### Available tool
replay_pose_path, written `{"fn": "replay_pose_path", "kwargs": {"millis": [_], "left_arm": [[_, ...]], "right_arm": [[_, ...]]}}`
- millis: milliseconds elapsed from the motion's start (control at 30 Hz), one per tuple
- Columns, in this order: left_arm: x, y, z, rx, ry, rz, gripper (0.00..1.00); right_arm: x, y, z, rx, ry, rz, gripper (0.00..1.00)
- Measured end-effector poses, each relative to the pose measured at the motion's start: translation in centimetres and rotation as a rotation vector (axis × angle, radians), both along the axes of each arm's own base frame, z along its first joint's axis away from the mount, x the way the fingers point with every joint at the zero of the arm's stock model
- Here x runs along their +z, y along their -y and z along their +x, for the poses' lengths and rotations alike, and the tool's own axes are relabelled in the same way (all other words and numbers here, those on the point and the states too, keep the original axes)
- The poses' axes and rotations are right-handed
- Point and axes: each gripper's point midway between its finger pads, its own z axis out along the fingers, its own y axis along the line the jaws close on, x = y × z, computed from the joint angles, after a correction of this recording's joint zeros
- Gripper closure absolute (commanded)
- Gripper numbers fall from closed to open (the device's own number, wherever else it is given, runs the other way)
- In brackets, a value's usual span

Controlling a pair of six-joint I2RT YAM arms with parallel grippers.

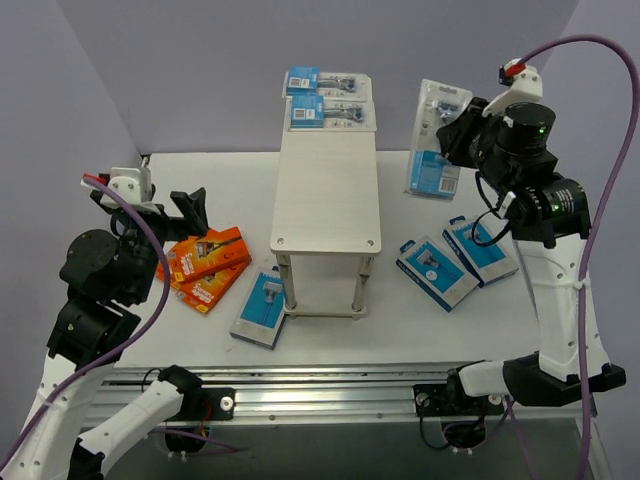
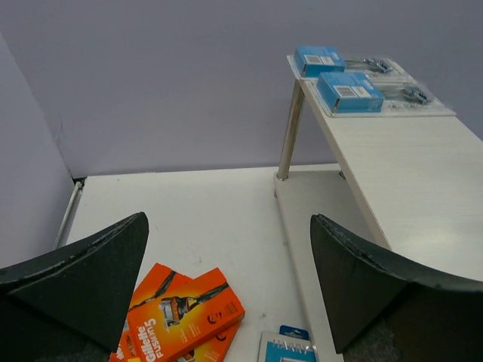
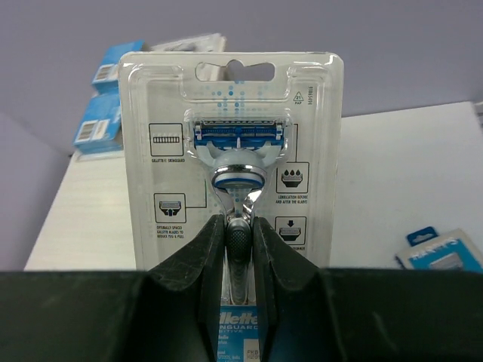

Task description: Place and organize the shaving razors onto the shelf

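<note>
The right gripper (image 1: pixel 455 132) is seen in the top view pinched on a held blister pack (image 1: pixel 436 150), which is kept upright in the air at the upper right of the frame, to the right of the shelf (image 1: pixel 325 190) and apart from it. The left gripper (image 1: pixel 170 212) is spread wide at the left, with nothing between its fingers. The orange boxes (image 1: pixel 205 265) are stacked just below and to the right of it. Two blister packs (image 1: pixel 328 98) are laid side by side on the shelf top, at the upper end. One blue-and-white box (image 1: pixel 260 310) is set by the shelf's lower left leg, and two more (image 1: pixel 458 262) lie on the table (image 1: pixel 420 320) at the right.

In the left wrist view, the parted fingers (image 2: pixel 90 271) are shown at the lower corners — the orange boxes (image 2: pixel 185 313) at the bottom edge, the shelf (image 2: pixel 400 158) at the right.

In the right wrist view, the fingers (image 3: pixel 198 256) are pressed on the razor handle of the held blister pack (image 3: pixel 238 98) at the centre.
</note>
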Motion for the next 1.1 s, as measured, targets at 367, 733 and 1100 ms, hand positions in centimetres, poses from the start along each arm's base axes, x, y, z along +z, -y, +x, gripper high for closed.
{"fn": "replay_pose_path", "kwargs": {"millis": [367, 733, 1100], "left_arm": [[-5.5, 0.0, -1.4, -0.034, -0.171, 0.054, 0.02], [-8.8, 0.1, -0.3, -0.016, -0.208, 0.109, 0.02], [-12.2, 0.4, 0.3, -0.016, -0.254, 0.152, 0.02]], "right_arm": [[-4.1, -12.8, -2.1, 0.325, -0.154, 0.03, 1.0], [-7.2, -17.6, -0.1, 0.314, -0.25, -0.033, 1.0], [-7.9, -18.4, 1.2, 0.261, -0.304, 0.01, 0.44]]}}
